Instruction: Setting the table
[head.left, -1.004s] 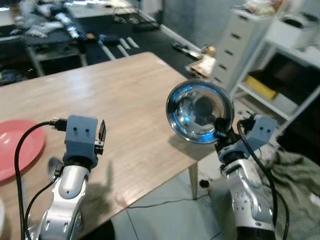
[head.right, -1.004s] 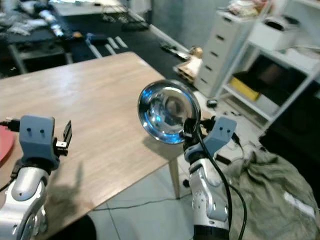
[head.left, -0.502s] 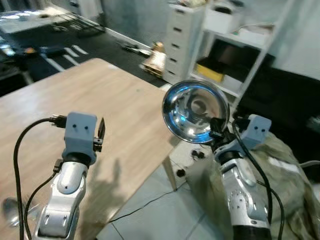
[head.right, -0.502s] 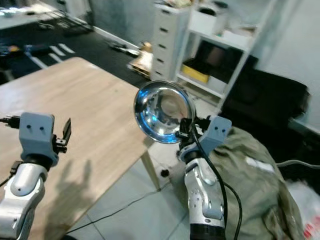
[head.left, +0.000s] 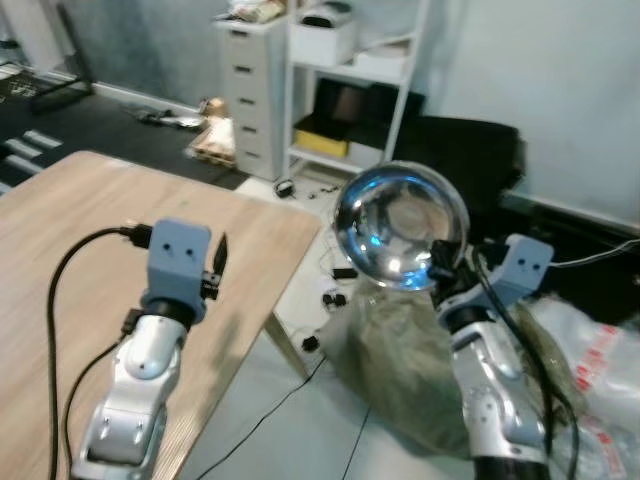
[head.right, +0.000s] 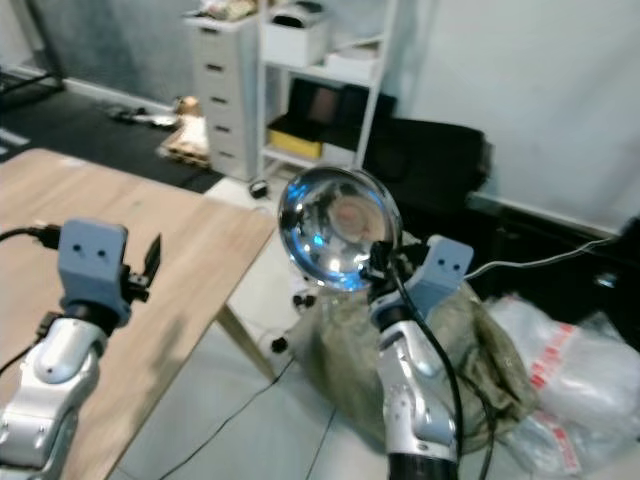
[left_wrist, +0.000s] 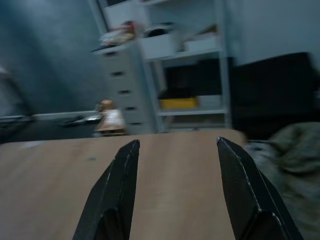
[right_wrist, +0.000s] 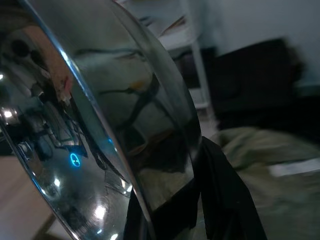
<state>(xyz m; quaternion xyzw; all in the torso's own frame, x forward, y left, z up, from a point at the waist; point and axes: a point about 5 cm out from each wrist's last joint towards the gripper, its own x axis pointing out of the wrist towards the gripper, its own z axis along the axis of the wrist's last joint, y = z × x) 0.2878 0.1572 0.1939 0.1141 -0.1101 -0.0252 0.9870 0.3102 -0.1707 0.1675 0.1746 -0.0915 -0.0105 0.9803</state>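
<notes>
From the head cameras I see my right end effector (head.left: 438, 268) pinching the rim of a round, mirror-bright steel bowl (head.left: 400, 226), held upright in the air past the corner of the pale wood-grain bench (head.left: 60, 230), above a rumpled olive cloth (head.left: 400, 350) on the floor. My left end effector (head.left: 219, 262) is raised over the bench, 2 fingers spread. The left wrist camera adds white shelving (left_wrist: 190, 65) and drawers beyond the bench edge. The right wrist camera shows a black finger (right_wrist: 220, 195) pressed against the bowl's outer wall.
</notes>
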